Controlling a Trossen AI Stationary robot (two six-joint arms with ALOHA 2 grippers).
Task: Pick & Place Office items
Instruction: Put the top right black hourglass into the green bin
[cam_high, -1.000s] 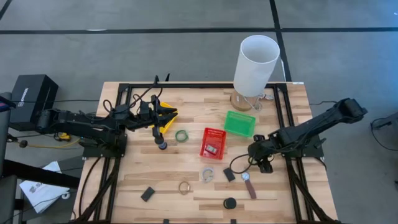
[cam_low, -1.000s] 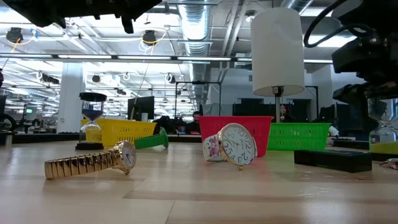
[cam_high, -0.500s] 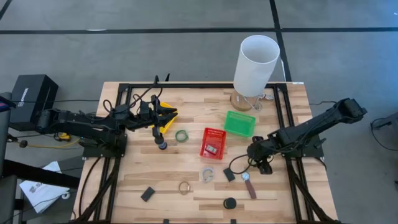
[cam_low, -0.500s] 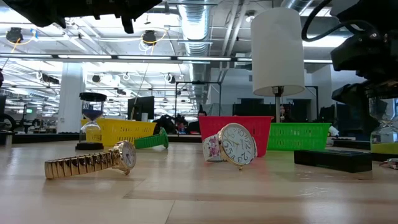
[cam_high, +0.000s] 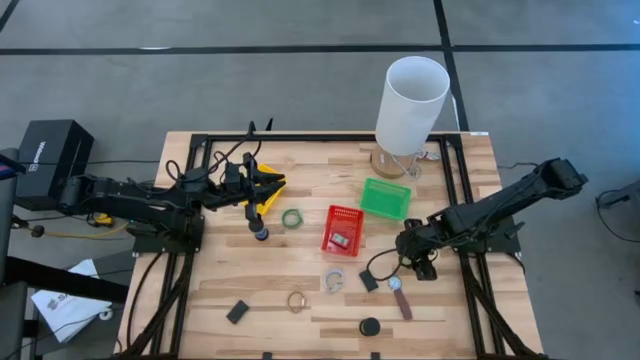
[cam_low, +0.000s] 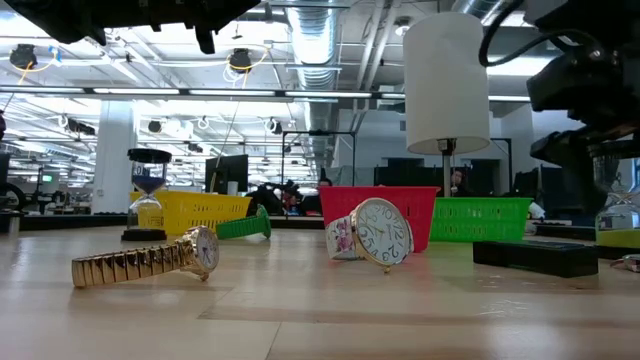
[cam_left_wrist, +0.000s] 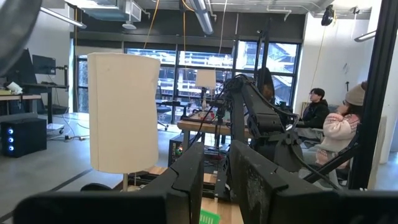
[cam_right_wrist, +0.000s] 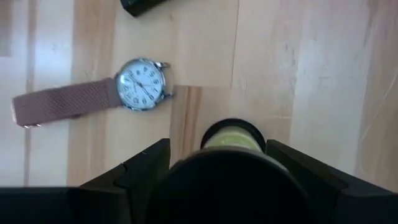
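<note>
My right gripper (cam_high: 424, 265) points steeply down at the table's right, part open around a small hourglass (cam_right_wrist: 231, 138) with black caps and yellow-green sand. Beside it lie the brown-strapped watch (cam_right_wrist: 93, 93) and a black rectangle (cam_high: 368, 281). Further left lie a pale-strapped watch (cam_high: 334, 280), a gold watch (cam_high: 297, 300), another black rectangle (cam_high: 237, 312) and a black cylinder (cam_high: 370, 327). My left gripper (cam_high: 268, 188) hovers over the yellow basket (cam_high: 262, 196), its fingers (cam_left_wrist: 249, 177) a narrow gap apart with nothing between. My right gripper has the hourglass's near black cap (cam_right_wrist: 236, 177) between its two fingers (cam_right_wrist: 146, 165), one on each side of the round rim. The fingers come from above, slanting down. The hourglass stands upright below them (cam_low: 615, 205). Whether its lower cap rests on the table, I cannot tell.
A red basket (cam_high: 343, 228) and a green basket (cam_high: 386, 198) stand mid-table. The tall white cylinder (cam_high: 412, 100) is at the far right. A second hourglass (cam_high: 258, 232) and a green ring (cam_high: 291, 218) lie near the yellow basket. Bare wood lies along the near edge.
</note>
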